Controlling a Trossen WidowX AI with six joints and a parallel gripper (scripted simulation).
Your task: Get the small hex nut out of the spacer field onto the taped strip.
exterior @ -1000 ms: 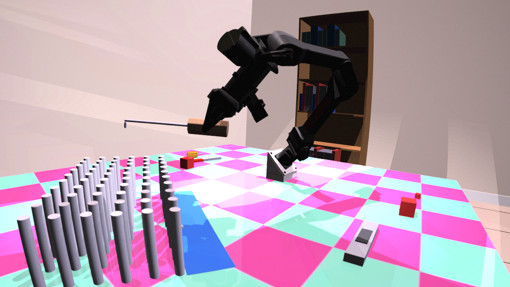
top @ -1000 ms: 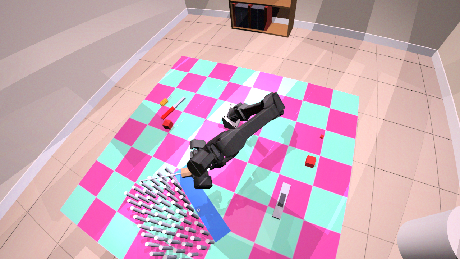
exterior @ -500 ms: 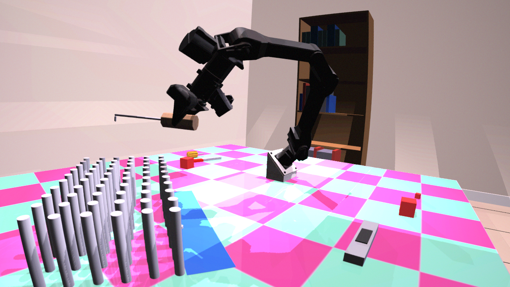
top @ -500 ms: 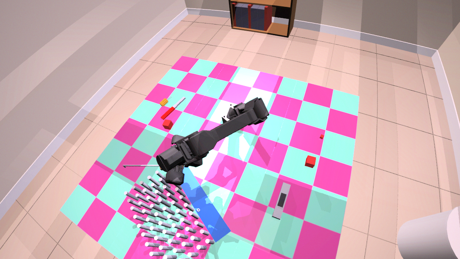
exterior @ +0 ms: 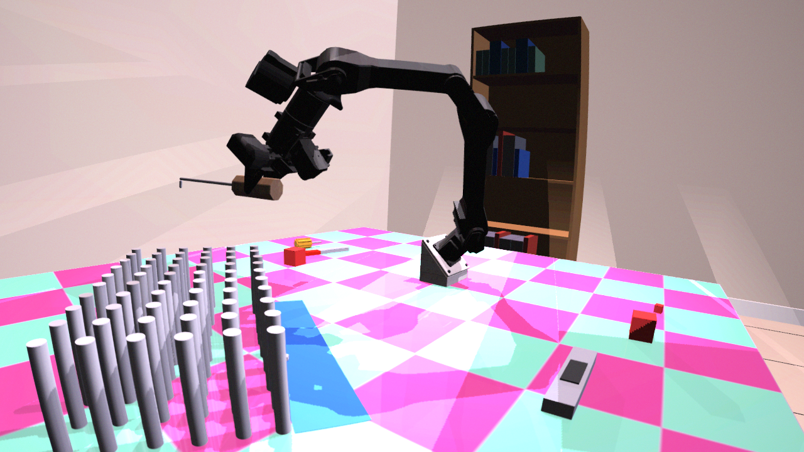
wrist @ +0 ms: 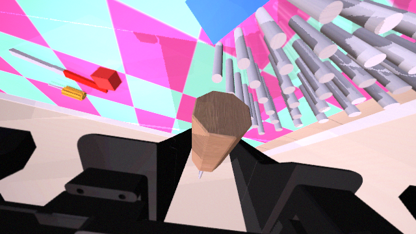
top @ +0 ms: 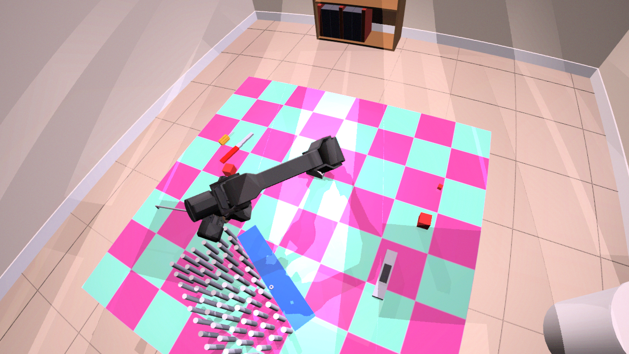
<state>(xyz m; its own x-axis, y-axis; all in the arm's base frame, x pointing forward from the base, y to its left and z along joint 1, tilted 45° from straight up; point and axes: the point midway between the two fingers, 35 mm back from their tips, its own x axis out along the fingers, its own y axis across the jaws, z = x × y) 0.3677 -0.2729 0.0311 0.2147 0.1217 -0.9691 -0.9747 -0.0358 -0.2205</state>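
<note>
The small hex nut point(top: 271, 286) lies on the blue taped strip point(top: 264, 250) point(exterior: 320, 360) point(wrist: 224, 16), close to the front row of spacers; in the exterior view a spacer partly hides it. The metal spacers point(exterior: 235, 387) point(wrist: 274, 34) that I see stand upright. My gripper point(exterior: 255, 182) point(wrist: 212, 135) is shut on the brown wooden handle of the hook tool point(top: 172, 208) point(exterior: 267, 189) point(wrist: 221, 112). It holds the tool high above the table, near the far end of the spacer field, with the thin shaft pointing away from the strip. The arm hides the handle in the top view.
A red cube point(top: 229, 169) point(exterior: 294, 256) point(wrist: 106, 78), a red-handled tool point(top: 229, 154) point(wrist: 78, 79) and a yellow-handled tool point(top: 223, 139) point(exterior: 303, 242) point(wrist: 73, 93) lie together beyond the field. A grey block point(top: 381, 286) point(exterior: 562, 391) and two more red cubes lie on the opposite side.
</note>
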